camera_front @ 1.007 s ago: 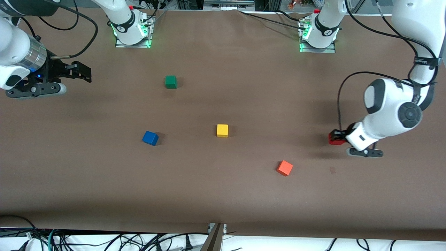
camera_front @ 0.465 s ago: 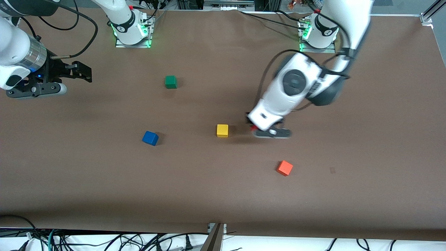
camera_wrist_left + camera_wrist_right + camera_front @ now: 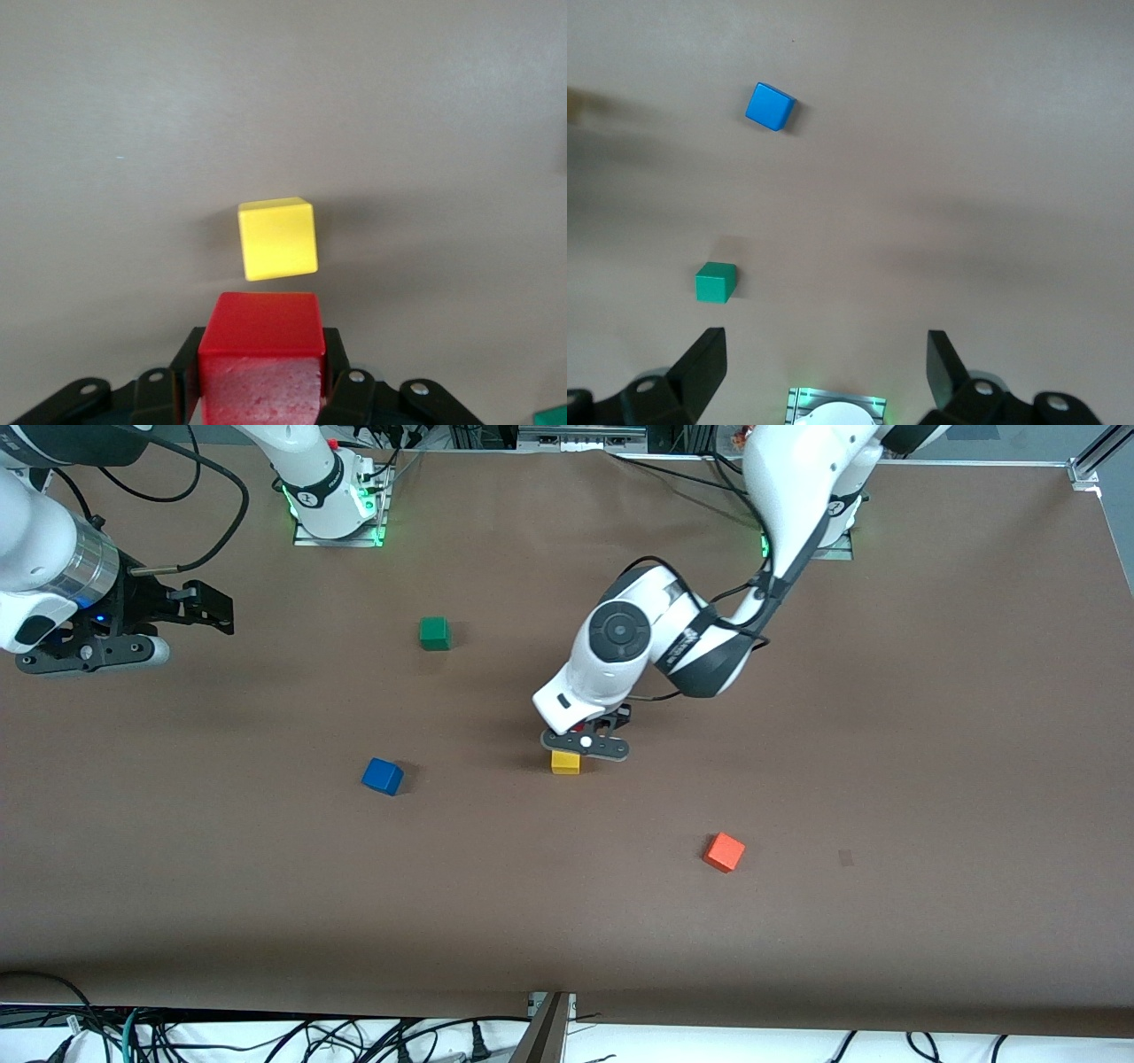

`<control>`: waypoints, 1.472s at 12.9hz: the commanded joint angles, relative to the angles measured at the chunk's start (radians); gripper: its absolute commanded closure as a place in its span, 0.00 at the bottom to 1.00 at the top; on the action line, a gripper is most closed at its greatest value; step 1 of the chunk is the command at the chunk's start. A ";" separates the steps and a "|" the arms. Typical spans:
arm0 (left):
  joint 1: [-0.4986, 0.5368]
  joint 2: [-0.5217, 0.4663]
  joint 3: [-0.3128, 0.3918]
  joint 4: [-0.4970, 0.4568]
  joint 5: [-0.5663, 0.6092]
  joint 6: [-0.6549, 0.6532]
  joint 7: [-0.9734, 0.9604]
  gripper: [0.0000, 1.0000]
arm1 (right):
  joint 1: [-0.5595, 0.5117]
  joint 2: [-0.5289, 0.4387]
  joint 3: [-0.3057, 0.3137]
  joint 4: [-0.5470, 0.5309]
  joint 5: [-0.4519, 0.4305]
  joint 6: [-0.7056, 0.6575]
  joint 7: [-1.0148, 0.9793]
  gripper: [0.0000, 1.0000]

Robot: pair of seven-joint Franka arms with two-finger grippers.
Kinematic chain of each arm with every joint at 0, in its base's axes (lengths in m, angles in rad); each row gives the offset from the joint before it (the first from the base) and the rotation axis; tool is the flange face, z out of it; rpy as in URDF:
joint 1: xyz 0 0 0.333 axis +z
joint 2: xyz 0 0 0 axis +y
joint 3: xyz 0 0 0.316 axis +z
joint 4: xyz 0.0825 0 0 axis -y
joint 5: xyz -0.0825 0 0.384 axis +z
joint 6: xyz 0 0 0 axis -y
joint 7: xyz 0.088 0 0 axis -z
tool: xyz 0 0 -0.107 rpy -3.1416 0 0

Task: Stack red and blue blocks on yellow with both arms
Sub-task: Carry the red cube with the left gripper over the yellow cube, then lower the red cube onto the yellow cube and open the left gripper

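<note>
— Red block [image 3: 259,354]: status? Location?
— Clamped between the left gripper [image 3: 261,390] fingers, carried in the air over the yellow block [image 3: 565,763]. Whether it is squarely above is hard to tell; the left wrist view suggests it is slightly off.
— Yellow block?
— On the table [image 3: 797,921], mid-table, nothing stacked on it yet.
— Blue block [image 3: 382,776]?
— Untouched, on the table toward the right arm's end.
— Right gripper [image 3: 824,359]?
— Waiting at its own end of the table, jaws spread wide, empty.
— Other stock?
— Green cube [image 3: 434,633]; orange-red cube [image 3: 724,852]. Not required.
— Remaining?
— Both placements: red, then blue.
</note>
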 commanded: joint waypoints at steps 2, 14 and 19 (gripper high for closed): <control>-0.123 0.128 0.120 0.218 0.007 -0.121 -0.028 1.00 | -0.007 0.002 0.002 0.006 0.017 -0.010 -0.011 0.00; -0.124 0.220 0.119 0.329 0.002 -0.136 -0.134 1.00 | -0.007 0.002 0.000 0.006 0.017 -0.010 -0.011 0.00; -0.124 0.245 0.120 0.350 0.004 -0.132 -0.136 1.00 | -0.007 0.002 -0.009 0.006 0.019 -0.008 -0.013 0.00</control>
